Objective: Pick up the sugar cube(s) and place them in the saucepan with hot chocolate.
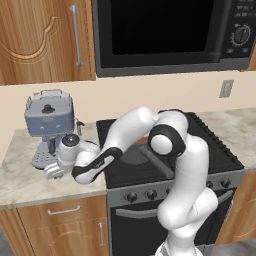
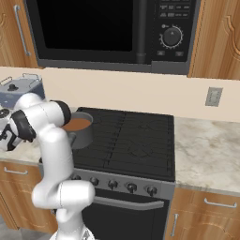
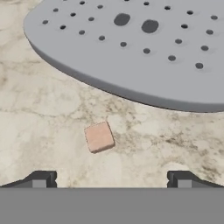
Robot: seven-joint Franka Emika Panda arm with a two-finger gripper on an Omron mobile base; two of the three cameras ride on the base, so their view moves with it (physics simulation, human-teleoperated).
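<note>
1. Nearest in our hand view, our gripper [image 3: 111,179] has its two dark fingertips [image 3: 40,179] spread wide apart with nothing between them.
2. Just beyond them lies one tan sugar cube [image 3: 99,137], flat on the marble counter [image 3: 39,113], a little off centre toward one tip. We judge the wide spread is meant to straddle it, so the hand needs a small sideways correction before descending.
3. Past the cube is the perforated grey drip tray [image 3: 131,48] of the espresso machine [image 1: 48,120]; the cube sits close to its rim but apart from it.
4. From the left base view, our arm bends low over the counter left of the stove [image 1: 210,145].
5. Farthest, the saucepan with hot chocolate [image 2: 79,129] waits on the stove's left side, brown liquid visible.
</note>
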